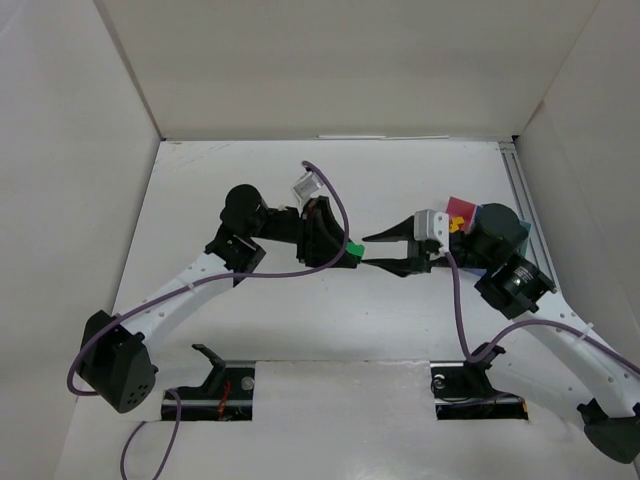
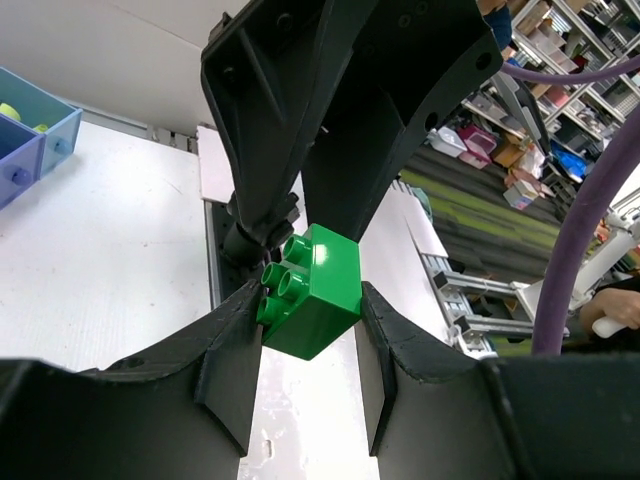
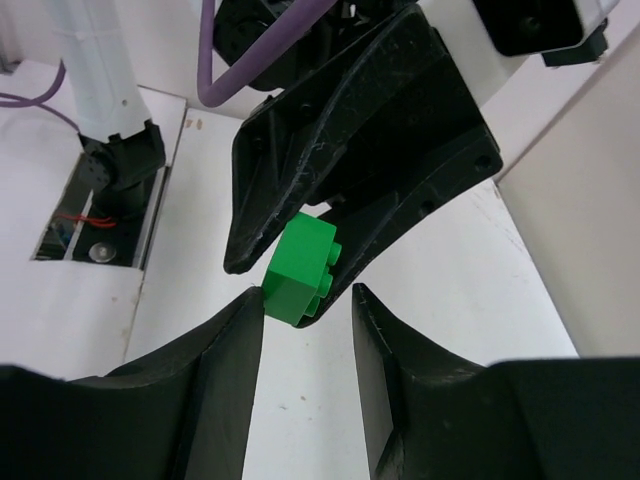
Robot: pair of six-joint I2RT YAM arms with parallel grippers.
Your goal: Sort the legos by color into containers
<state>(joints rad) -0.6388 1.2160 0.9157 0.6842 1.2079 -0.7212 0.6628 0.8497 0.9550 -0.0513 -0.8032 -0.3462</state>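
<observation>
- The left gripper [image 2: 308, 335] is closed on a green lego [image 2: 315, 285] and holds it up in the air over the middle of the table, probably to offer it to the other arm.
- The right gripper [image 3: 308, 305] faces it, jaws apart, tips just at the brick, not clamping it.
- The containers [image 1: 458, 203] sit at the far right beside the right arm, so I think a handover saves reach.

Left arm [image 1: 180, 290] and right arm [image 1: 580, 345] are white links with chunky black joints, a purple cable [image 1: 458, 300] looped along each, and scuffed matte-black fingers [image 3: 230, 370].
</observation>
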